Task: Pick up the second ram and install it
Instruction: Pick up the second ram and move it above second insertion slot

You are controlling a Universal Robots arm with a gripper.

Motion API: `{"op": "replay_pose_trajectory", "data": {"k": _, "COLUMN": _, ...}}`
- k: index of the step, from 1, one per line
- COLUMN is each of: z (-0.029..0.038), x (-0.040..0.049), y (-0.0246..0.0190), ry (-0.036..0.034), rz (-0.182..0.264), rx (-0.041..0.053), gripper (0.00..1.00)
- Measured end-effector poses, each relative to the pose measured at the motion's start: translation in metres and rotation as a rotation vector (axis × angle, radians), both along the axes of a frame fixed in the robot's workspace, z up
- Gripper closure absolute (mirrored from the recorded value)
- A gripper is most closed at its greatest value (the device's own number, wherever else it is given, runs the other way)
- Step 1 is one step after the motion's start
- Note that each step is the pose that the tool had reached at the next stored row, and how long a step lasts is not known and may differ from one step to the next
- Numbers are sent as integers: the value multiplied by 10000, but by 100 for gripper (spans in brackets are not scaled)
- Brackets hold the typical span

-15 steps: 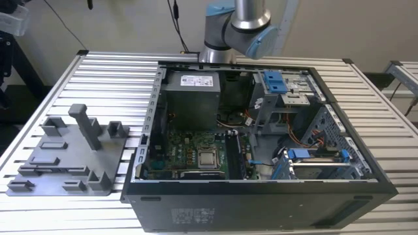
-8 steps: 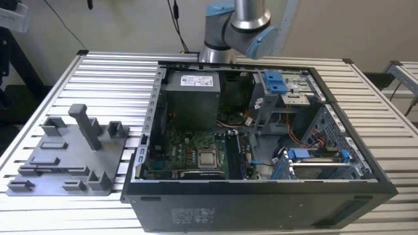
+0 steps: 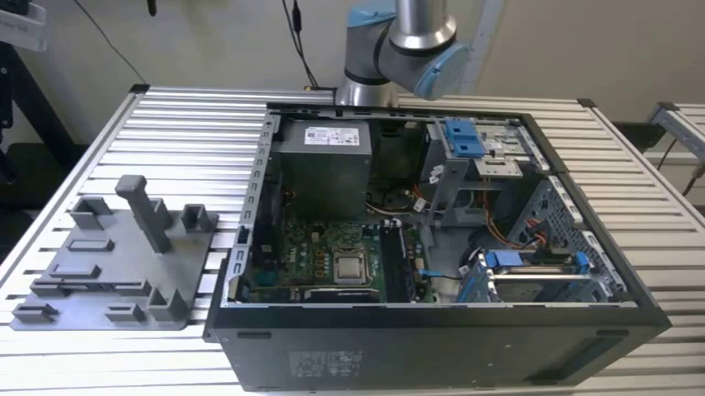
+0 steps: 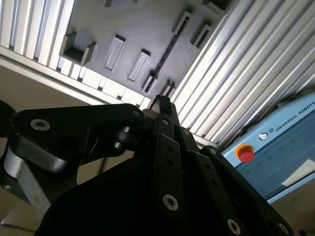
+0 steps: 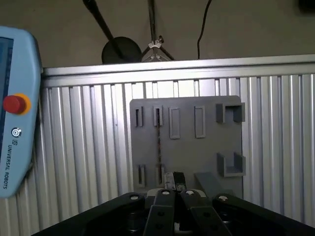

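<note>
The second ram stands on its thin edge in a slot of the grey fixture tray, a dark narrow strip running between two slot posts. It is also a thin dark line in the second wrist view. My gripper hangs well above the tray, its fingertips close together with nothing between them, just beside the near end of the ram's line. The gripper's dark linkage shows in the second wrist view. The exterior view has the tray on its left, beside the open computer case.
The green motherboard lies in the case floor with a power supply and blue drive brackets around it. A teach pendant with a red button lies on the slatted table. The arm's base stands behind the case.
</note>
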State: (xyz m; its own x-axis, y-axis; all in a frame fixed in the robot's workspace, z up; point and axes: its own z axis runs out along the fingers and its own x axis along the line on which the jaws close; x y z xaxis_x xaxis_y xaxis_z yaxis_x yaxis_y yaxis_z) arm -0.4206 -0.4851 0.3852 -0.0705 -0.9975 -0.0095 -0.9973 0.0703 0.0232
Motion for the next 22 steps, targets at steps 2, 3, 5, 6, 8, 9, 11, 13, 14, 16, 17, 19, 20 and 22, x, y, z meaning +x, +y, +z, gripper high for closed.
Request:
{"op": "replay_pose_trajectory", "data": {"k": 2, "z": 0, "x": 0, "y": 0, "ry": 0, "rz": 3, "rx": 0, "gripper": 89}}
{"op": "replay_pose_trajectory", "data": {"k": 3, "z": 0, "x": 0, "y": 0, "ry": 0, "rz": 5, "rx": 0, "gripper": 89}}
{"op": "replay_pose_trajectory", "data": {"k": 5, "z": 0, "x": 0, "y": 0, "ry": 0, "rz": 8, "rx": -1, "gripper": 89}}
{"op": "replay_pose_trajectory", "data": {"k": 6, "z": 0, "x": 0, "y": 0, "ry": 1, "rz": 10, "rx": 0, "gripper": 89}}
{"op": "replay_pose_trajectory", "data": {"k": 8, "z": 0, "x": 0, "y": 0, "ry": 0, "rz": 13, "rx": -1, "gripper": 88}}
{"op": "replay_pose_trajectory", "data": {"k": 9, "z": 0, "x": 0, "y": 0, "ry": 1, "rz": 15, "rx": 0, "gripper": 83}}
{"op": "replay_pose_trajectory", "data": {"k": 11, "z": 0, "x": 0, "y": 0, "ry": 0, "rz": 18, "rx": 0, "gripper": 76}}
{"op": "replay_pose_trajectory", "data": {"k": 13, "z": 0, "x": 0, "y": 0, "ry": 0, "rz": 22, "rx": 0, "gripper": 64}}
{"op": "replay_pose_trajectory", "data": {"k": 14, "z": 0, "x": 0, "y": 0, "ry": 0, "rz": 24, "rx": 0, "gripper": 64}}
{"op": "replay_pose_trajectory", "data": {"k": 16, "z": 0, "x": 0, "y": 0, "ry": 0, "rz": 27, "rx": 0, "gripper": 59}}
{"op": "replay_pose_trajectory", "data": {"k": 17, "z": 0, "x": 0, "y": 0, "ry": 0, "rz": 29, "rx": 0, "gripper": 52}}
{"op": "replay_pose_trajectory", "data": {"k": 19, "z": 0, "x": 0, "y": 0, "ry": 0, "rz": 32, "rx": 0, "gripper": 52}}
{"op": "replay_pose_trajectory", "data": {"k": 20, "z": 0, "x": 0, "y": 0, "ry": 0, "rz": 34, "rx": 0, "gripper": 52}}
{"op": "replay_pose_trajectory", "data": {"k": 22, "z": 0, "x": 0, "y": 0, "ry": 0, "rz": 37, "rx": 0, "gripper": 52}}
